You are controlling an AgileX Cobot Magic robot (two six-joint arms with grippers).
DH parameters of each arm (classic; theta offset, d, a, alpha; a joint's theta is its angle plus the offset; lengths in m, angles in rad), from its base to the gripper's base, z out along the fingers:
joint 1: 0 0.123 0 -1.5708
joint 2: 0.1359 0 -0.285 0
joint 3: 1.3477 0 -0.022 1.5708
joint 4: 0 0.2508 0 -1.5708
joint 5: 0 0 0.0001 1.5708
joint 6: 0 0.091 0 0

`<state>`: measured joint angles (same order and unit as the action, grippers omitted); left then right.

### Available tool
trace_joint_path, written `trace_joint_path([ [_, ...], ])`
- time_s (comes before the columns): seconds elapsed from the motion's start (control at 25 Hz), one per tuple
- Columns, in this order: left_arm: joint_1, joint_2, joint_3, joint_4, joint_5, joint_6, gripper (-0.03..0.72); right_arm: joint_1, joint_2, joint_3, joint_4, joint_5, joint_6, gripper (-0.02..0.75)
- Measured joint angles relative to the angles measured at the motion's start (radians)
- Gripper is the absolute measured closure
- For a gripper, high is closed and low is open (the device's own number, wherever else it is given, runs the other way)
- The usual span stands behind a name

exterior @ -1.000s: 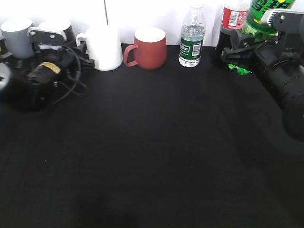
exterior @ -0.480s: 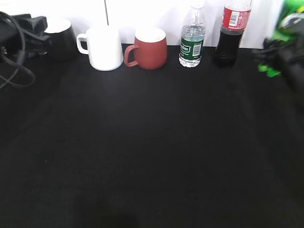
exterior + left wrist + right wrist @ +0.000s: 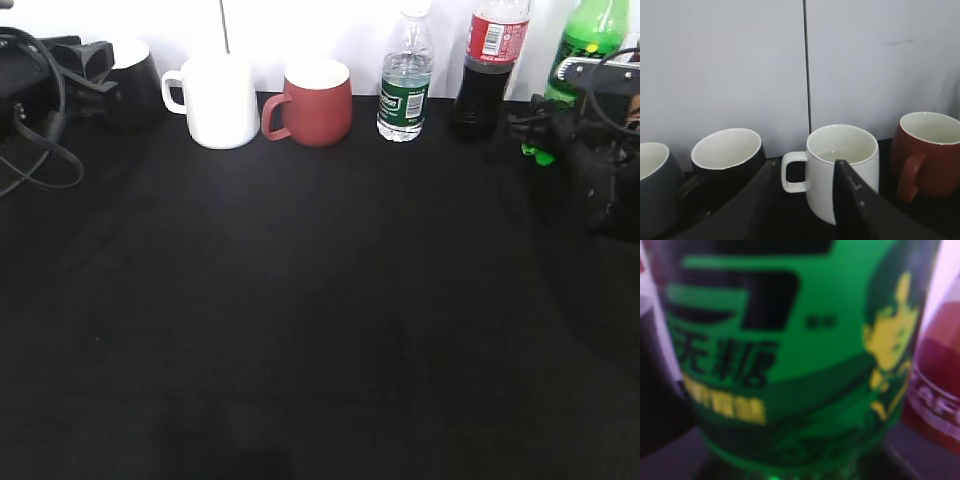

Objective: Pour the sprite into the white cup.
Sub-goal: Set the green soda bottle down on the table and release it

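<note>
The sprite [image 3: 590,35], a green bottle, stands upright at the far right; the right gripper hides its lower half. In the right wrist view its green label [image 3: 800,365] fills the frame, very close and blurred. My right gripper [image 3: 540,130] is closed around the bottle's lower part; its fingers do not show in the wrist view. The white cup [image 3: 222,100] stands at the back left with its handle to the left. My left gripper [image 3: 90,70] is open and empty, left of the cup. In the left wrist view [image 3: 806,165] the white cup [image 3: 822,185] sits just beyond the fingertips.
A red-brown mug [image 3: 315,100] stands right of the white cup, then a small water bottle [image 3: 404,85] and a dark cola bottle [image 3: 490,65]. A black mug [image 3: 135,80] and a grey mug [image 3: 652,180] stand left of the white cup. A white wall runs behind.
The left arm has pulled back from beside the white cup to the far left. The right gripper has carried the sprite rightward, away from the cola bottle, and the bottle now stands more upright.
</note>
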<state>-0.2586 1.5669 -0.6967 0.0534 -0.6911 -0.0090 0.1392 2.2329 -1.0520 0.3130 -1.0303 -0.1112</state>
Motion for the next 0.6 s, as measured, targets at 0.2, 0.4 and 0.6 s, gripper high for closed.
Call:
trace_joint_path([
  [0.2, 0.0, 0.0, 0.0, 0.0, 0.0, 0.0, 0.411, 0.0, 0.015, -0.032, -0.016, 0.014, 0.013, 0.328],
  [0.4, 0.0, 0.0, 0.0, 0.0, 0.0, 0.0, 0.411, 0.0, 0.015, -0.033, -0.016, 0.021, 0.006, 0.115],
  [0.6, 0.0, 0.0, 0.0, 0.0, 0.003, 0.0, 0.411, 0.001, -0.014, 0.013, -0.016, 0.024, 0.001, 0.099],
])
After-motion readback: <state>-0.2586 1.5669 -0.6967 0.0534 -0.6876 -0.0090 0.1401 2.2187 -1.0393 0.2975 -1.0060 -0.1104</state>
